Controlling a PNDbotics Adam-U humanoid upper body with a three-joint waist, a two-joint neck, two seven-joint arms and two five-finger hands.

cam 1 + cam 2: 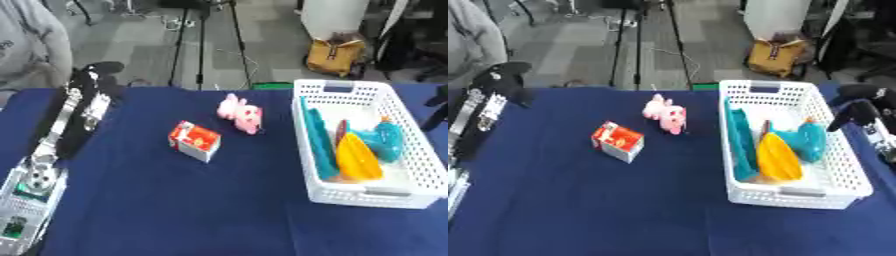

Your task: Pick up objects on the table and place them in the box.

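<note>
1. The left hand (pixel 94 75) sits at the far left edge of the worktop (pixel 175 200), well to the left of the white basket (pixel 411 150); it is black, its fingers look bent downward, and they close on nothing.
2. Its arm runs from that hand back toward the near left corner, black with silver joints, lying along the blue cloth.
3. The right hand (pixel 859 107) shows in the right eye view just beside the basket's right wall, near its far corner; its dark fingers droop curled, and it holds nothing.
4. A red and white carton (pixel 194 140) lies tilted on the worktop to the left of the basket, clearly apart from it and from both hands.
5. A pink plush toy (pixel 241 113) lies just beyond and to the right of the carton, between the carton and the basket's left wall, touching neither.
6. Inside the basket a teal flat piece (pixel 318 140) leans along the left wall, a yellow-orange rounded item (pixel 357 159) sits in the middle, and a teal toy (pixel 385 140) rests toward the right wall.
</note>
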